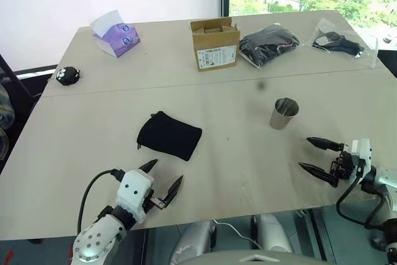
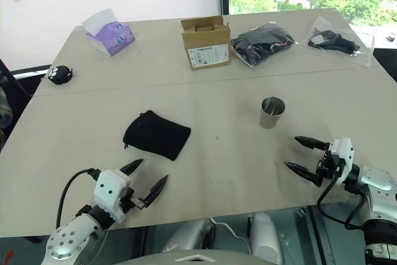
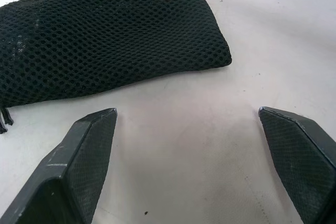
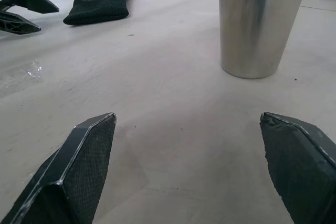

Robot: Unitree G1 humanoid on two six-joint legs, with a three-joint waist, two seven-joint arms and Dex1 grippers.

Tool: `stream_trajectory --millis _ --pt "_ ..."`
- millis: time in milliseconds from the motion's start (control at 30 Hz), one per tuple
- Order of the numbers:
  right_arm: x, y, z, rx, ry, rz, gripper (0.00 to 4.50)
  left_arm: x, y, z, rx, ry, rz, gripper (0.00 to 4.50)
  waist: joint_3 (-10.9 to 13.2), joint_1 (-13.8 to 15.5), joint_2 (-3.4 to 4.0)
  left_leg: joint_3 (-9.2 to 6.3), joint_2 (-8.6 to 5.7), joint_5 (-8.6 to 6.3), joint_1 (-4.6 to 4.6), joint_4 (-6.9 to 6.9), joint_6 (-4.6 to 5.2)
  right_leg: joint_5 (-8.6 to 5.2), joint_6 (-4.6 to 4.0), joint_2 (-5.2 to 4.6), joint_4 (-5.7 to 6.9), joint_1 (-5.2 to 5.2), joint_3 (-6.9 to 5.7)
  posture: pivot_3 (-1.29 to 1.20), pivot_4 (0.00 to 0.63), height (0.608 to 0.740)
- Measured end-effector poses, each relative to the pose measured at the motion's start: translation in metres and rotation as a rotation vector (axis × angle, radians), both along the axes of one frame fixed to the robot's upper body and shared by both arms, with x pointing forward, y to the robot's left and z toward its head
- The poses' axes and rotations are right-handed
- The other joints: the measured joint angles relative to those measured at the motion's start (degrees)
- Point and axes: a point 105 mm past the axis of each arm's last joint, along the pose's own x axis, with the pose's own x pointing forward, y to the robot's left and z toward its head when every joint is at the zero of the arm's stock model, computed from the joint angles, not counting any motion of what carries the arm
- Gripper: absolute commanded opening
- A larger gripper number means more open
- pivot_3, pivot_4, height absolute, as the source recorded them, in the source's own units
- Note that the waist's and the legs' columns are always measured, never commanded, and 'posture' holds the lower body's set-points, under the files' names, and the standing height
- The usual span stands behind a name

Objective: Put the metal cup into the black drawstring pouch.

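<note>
Both grippers, left [image 1: 164, 179] & right [image 1: 319, 156], fingers spread w/ nothing held, so you're pre-grasp: take metal cup [image 1: 284, 113] w/ right, then black drawstring pouch [image 1: 169, 134] mouth needs opening.

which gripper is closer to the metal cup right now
Right. The right gripper sits open on the near side of the metal cup, a short gap away; the left gripper, also open, is far across the table, by the black drawstring pouch.
</note>
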Motion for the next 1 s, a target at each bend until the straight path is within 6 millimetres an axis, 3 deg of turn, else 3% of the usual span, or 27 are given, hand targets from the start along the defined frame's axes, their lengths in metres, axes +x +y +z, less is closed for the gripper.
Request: stream_trajectory --millis 867,933,1000 --pt "0.002 0.006 0.004 0.009 -0.036 0.007 4.45 0.008 0.002 0.004 0.01 -0.028 -0.042 4.5 0.0 0.0 0.0 0.0 0.0 0.0 0.0 0.0 0.0 0.0 0.0 0.01 0.0 0.0 0.0 0.0 0.15 0.74" --pt "0.002 0.006 0.003 0.011 -0.036 0.007 4.45 0.011 0.009 0.006 0.034 -0.04 -0.052 4.5 0.0 0.0 0.01 -0.02 0.01 0.0 0.01 0.0 0.0 0.0 0.0 0.01 0.01 0.0 -0.02 0.0 0.15 0.74" --pt "0.0 0.007 0.002 0.015 -0.03 0.008 4.45 0.023 0.028 0.014 0.111 -0.099 -0.053 4.5 0.0 0.1 0.02 -0.1 0.04 0.01 0.01 0.0 -0.02 0.0 -0.02 0.03 0.02 0.01 -0.11 0.0 0.15 0.74"
